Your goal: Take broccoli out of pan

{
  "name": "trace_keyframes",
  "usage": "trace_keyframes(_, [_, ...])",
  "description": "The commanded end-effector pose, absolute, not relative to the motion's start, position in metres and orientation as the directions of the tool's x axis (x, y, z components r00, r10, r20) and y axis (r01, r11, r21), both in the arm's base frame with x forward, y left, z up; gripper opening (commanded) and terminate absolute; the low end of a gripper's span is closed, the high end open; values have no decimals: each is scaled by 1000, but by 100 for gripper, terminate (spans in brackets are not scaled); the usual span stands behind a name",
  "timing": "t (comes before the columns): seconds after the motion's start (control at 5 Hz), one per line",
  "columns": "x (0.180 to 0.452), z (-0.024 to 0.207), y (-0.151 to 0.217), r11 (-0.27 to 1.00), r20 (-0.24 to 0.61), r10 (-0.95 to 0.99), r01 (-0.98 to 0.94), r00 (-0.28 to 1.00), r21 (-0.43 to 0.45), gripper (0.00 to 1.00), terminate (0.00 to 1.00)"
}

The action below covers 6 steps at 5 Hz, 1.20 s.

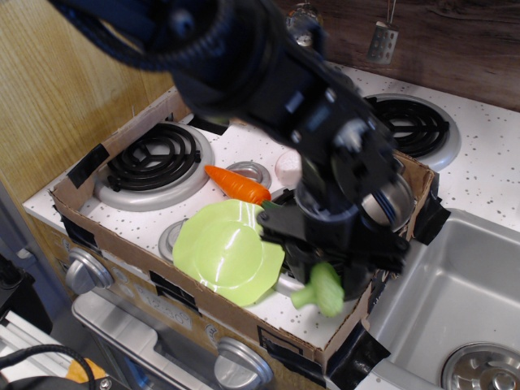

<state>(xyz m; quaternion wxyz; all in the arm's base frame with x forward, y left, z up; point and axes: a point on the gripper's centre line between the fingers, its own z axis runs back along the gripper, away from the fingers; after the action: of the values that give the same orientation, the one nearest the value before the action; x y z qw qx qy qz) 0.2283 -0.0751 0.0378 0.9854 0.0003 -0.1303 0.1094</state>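
Note:
The pale-green broccoli [322, 289] is held low over the front right of the stove top, just inside the cardboard wall [357, 325]. My black gripper [327, 280] is shut on it, stem pointing left. The shiny steel pan [392, 201] sits behind on the front right burner, mostly hidden by my arm; only its right rim shows. The broccoli is outside the pan, in front of it.
A lime-green plate [225, 251] lies left of the gripper. An orange carrot [237, 184] lies behind the plate. A coil burner [154, 156] is at the left. A sink [455, 309] lies to the right past the cardboard wall.

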Motion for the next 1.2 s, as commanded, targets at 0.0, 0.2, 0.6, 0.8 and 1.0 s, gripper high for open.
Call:
trace_keyframes(0.0, [225, 36, -77, 971, 289, 232, -239, 929, -13, 0, 0])
trace_keyframes(0.2, [225, 37, -74, 974, 291, 218, -226, 932, -4, 100, 0])
trace_keyframes(0.6, [229, 56, -75, 975, 299, 192, -217, 935, 52, 100, 0])
trace_keyframes(0.8, [240, 93, -72, 973, 291, 158, -199, 944, 117, 100, 0])
trace_keyframes(1.0, [252, 122, -63, 981, 305, 110, -153, 946, 122, 100, 0])
